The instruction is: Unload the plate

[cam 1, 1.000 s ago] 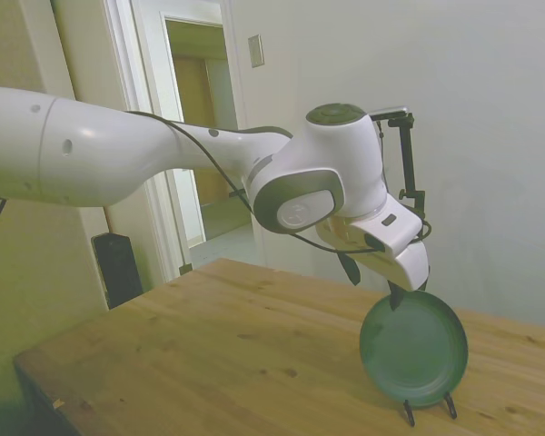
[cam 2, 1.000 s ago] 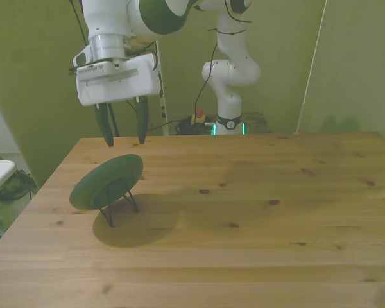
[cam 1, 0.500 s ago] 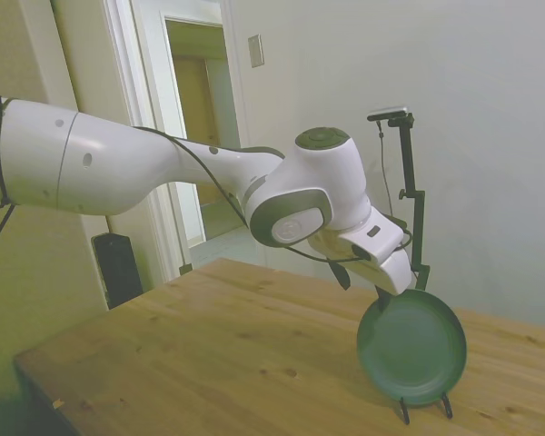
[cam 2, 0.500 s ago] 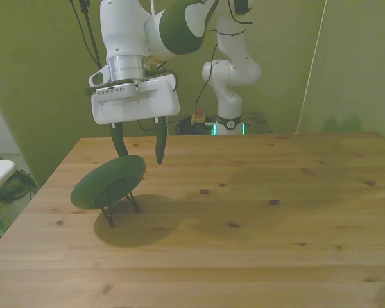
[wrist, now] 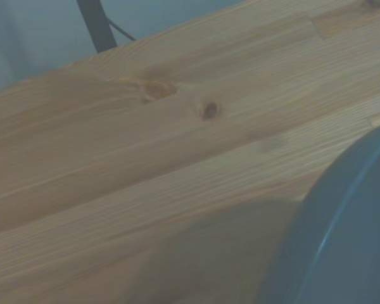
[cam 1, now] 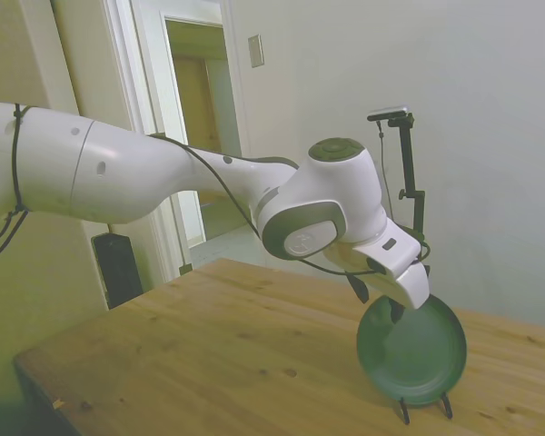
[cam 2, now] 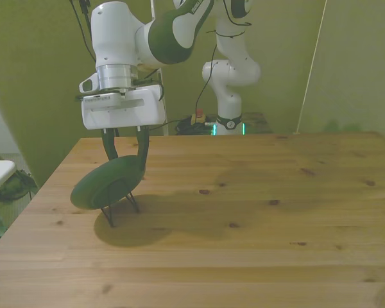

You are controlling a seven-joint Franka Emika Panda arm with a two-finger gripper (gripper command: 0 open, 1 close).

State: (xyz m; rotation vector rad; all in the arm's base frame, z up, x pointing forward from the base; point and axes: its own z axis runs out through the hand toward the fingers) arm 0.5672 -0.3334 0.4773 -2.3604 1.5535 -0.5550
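The dark green plate leans tilted in a thin black wire stand near the table's edge at the front view's left. In the side view the plate faces the camera, with the stand's feet under it. My gripper hangs at the plate's upper rim, open, with one dark finger on each side of the rim. No contact with the plate is visible. The wrist view shows a blurred arc of the plate over the wooden boards.
The wooden table stretches wide toward the front view's right of the stand. Its side edge runs close by the plate. The white base of my own arm stands behind the far edge. An open doorway lies beyond the table.
The gripper has come down and shifted toward the front view's left, from beside and above the plate to straddling its upper rim. The plate and stand have not moved.
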